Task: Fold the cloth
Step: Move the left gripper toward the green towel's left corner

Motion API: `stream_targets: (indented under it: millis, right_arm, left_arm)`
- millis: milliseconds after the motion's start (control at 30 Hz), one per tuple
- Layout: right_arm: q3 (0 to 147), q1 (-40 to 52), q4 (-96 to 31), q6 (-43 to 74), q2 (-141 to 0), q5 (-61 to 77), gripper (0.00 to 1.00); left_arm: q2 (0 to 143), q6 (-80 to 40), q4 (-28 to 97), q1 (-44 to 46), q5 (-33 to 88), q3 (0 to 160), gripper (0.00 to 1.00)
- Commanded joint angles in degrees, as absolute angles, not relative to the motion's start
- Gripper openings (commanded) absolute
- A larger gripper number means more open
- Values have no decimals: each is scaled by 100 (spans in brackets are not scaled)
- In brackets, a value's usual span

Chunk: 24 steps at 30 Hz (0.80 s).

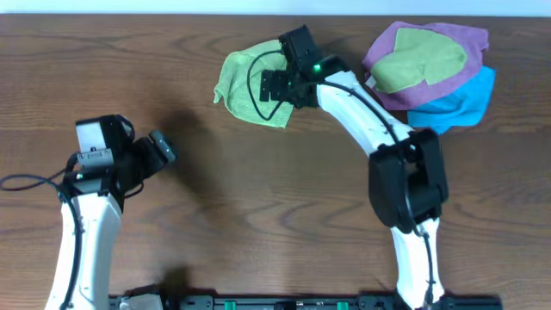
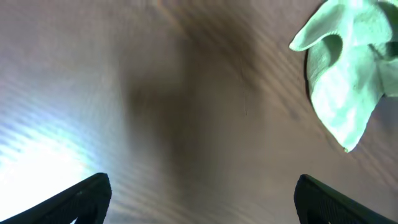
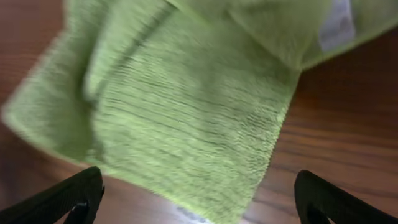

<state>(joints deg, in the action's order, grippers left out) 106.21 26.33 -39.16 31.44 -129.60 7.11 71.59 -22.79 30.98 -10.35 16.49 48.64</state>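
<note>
The lime-green cloth lies crumpled on the wooden table at the upper middle; it also shows at the top right of the left wrist view. In the right wrist view the cloth fills most of the frame, with a white tag near its upper right edge. My right gripper hovers over the cloth's right part, open, fingers wide apart with nothing between them. My left gripper is open over bare table, well left of and below the cloth.
A purple cloth with an olive-green cloth on it and a blue cloth under it lie piled at the upper right. Wooden table spreads between the arms.
</note>
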Motion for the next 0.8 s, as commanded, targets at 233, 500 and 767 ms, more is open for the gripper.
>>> stream_targets:
  millis: [233,500,767]
  right_arm:
    - [10569,2589,-3811,3586,-13340,910,95]
    - [10569,2591,-3763,3793,-13535,1096,93]
    - [10569,2596,-3614,3817,-13572,1098,92]
  left_arm:
    - [7765,-2871,2257,-1046,1831,5096,95]
    - [7837,-3116,1809,-1046,1914,5096,95]
    - [7837,-3223,1865,-1046,2102,5094,95]
